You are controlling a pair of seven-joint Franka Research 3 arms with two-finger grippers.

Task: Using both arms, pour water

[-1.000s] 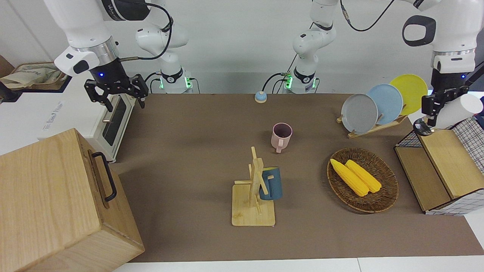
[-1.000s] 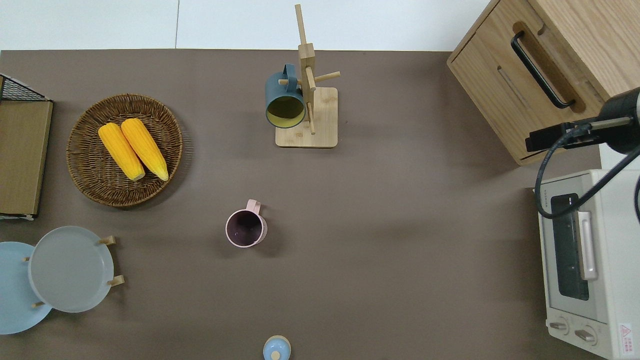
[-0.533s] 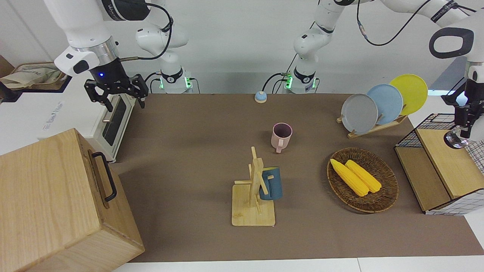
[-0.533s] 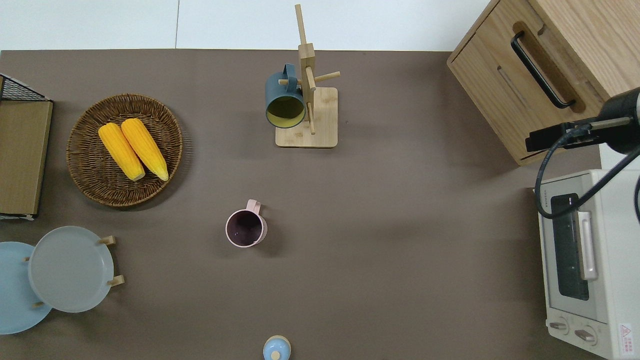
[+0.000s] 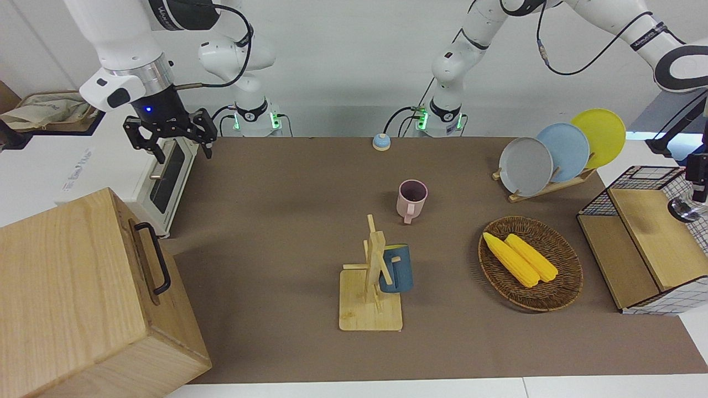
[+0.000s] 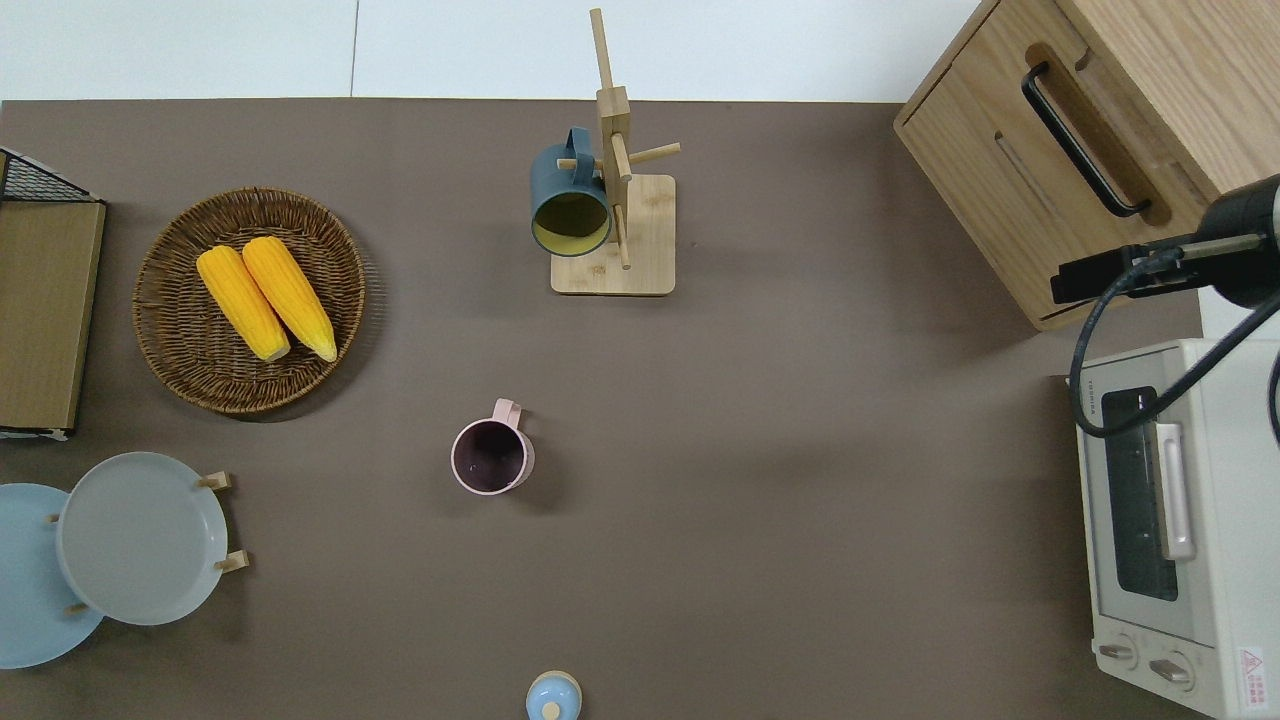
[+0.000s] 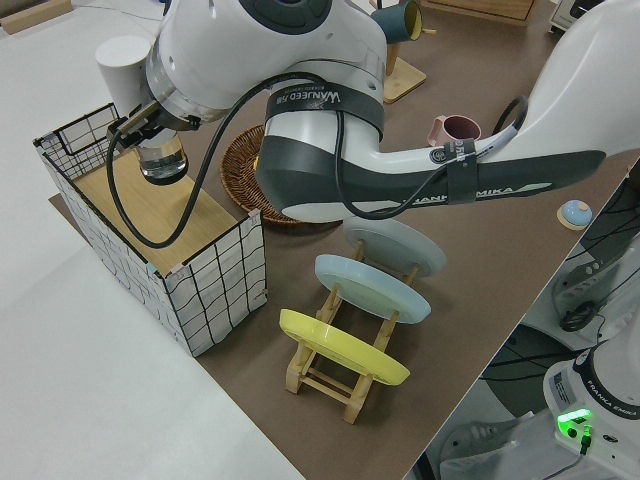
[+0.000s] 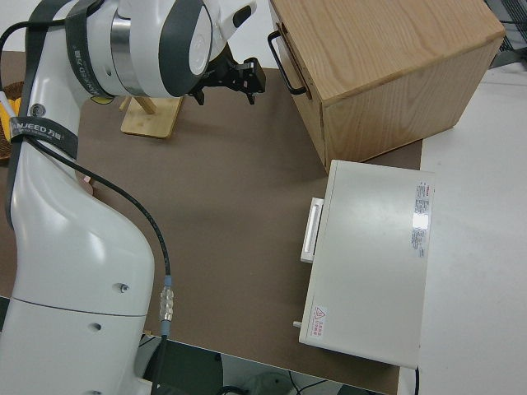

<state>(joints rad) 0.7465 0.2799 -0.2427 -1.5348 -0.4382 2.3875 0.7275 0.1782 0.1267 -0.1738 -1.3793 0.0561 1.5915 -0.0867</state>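
Status: left gripper (image 7: 145,115) up over the black wire basket with the wooden lid (image 7: 205,290) at the left arm's end of the table, out of the overhead view. Appears clamped mid-body on a white cylindrical vessel with a clear glassy end (image 7: 125,62) (white end up, glassy end hanging just above the lid, not touching). Cannot confirm whether any water is inside.

Right gripper (image 5: 168,135) parked, fingers apart, empty.

Likely pour target: pink handled mug (image 6: 490,456), upright mid-table, well apart from both grippers, nearer to the robots than the dark blue mug hung on the wooden peg rack (image 6: 570,205).

Handling, as judgement:
- Rigid and smooth-walled, so probably slippery; glassy end likely fragile. Keep clear of the basket rim when carrying.
- Weight unknown; treat as heavier and sloshing if filled.
- Grip on the cylindrical body near the middle looks right for a controlled tilt.
- Mug light, tips easily. Best held at the wall or handle (image 6: 507,410) by the right gripper (steadying it during the pour).
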